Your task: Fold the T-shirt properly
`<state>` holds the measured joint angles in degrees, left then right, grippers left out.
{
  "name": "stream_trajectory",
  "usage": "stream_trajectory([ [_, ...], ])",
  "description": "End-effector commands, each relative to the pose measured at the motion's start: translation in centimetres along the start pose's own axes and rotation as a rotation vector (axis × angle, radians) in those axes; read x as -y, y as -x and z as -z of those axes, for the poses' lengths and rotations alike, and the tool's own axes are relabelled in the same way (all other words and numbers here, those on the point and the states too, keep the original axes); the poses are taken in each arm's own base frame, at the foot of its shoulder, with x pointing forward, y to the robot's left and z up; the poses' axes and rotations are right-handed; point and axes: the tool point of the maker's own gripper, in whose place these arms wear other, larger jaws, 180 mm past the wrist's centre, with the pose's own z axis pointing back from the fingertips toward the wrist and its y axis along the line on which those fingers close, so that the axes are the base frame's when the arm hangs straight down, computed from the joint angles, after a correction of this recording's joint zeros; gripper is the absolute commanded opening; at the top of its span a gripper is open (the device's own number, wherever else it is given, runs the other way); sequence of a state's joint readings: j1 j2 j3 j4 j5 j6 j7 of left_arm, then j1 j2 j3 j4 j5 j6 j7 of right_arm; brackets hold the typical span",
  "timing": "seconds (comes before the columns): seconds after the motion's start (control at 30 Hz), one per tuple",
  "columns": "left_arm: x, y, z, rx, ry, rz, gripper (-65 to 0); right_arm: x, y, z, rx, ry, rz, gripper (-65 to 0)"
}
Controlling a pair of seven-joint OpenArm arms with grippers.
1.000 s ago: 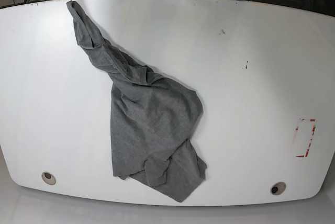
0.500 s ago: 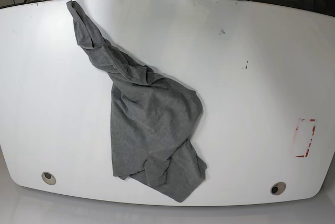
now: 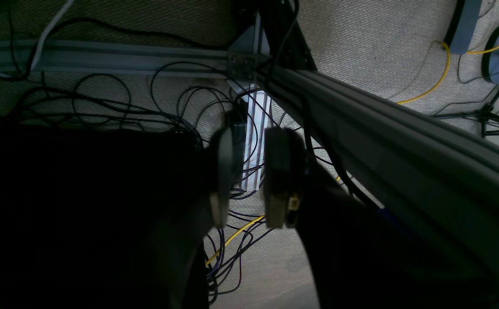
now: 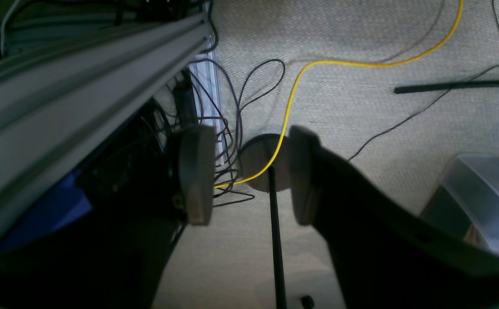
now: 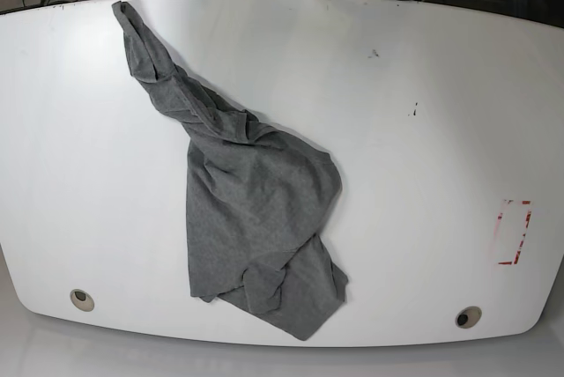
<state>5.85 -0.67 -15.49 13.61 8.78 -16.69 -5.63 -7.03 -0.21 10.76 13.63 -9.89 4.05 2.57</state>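
- One garment on the table (image 5: pixel 423 174): the T-shirt (image 5: pixel 256 210), heather-grey soft knit, no print, crumpled, not folded.
- T-shirt shape: long twisted rope-like end running up to the far left corner of the table, wide rumpled body in the middle-left, bottom edge bunched with a small folded flap near the front edge.
- Table is smooth white, rounded corners, with two round holes (image 5: pixel 81 299) near the front edge, a few small dark marks and a red tape outline (image 5: pixel 514 232) on the right side.
- Neither arm is over the table in the base view; nothing touches the T-shirt.
- Left gripper (image 3: pixel 247 176): pointed down at the floor past the table frame, jaws parted by a narrow gap, nothing between them, just cables (image 3: pixel 103 103) and a grey aluminium rail (image 3: pixel 404 141) behind. Pads look flat, dark, blurred.
- Right gripper (image 4: pixel 249 176): also aimed at the floor, jaws standing wider apart, empty; a yellow cable (image 4: pixel 292 94) and a dark round stand base (image 4: pixel 260 163) show through the gap.
- Floor under both is beige woven carpet (image 4: pixel 361 107); a clear plastic bin (image 4: pixel 481 197) sits at lower right in the right wrist view.
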Motion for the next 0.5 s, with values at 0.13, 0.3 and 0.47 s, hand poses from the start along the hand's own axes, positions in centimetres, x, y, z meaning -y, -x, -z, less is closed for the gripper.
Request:
stream_trajectory([
  [0.13,-0.39,-0.52,-0.11,0.021,-0.003,-0.001,-53.3,-0.08,-0.16,-0.02,0.01,-0.002,0.005,-38.5],
  [0.3,-0.25,-0.55,-0.03,0.015,-0.001,-0.004,-53.1,-0.02,-0.17,-0.03,0.013,0.0,0.005,-38.6],
  [0.47,-0.24,-0.54,-0.01,0.012,-0.002,-0.004,-53.1,0.03,-0.2,-0.04,0.016,0.0,0.004,-38.7],
])
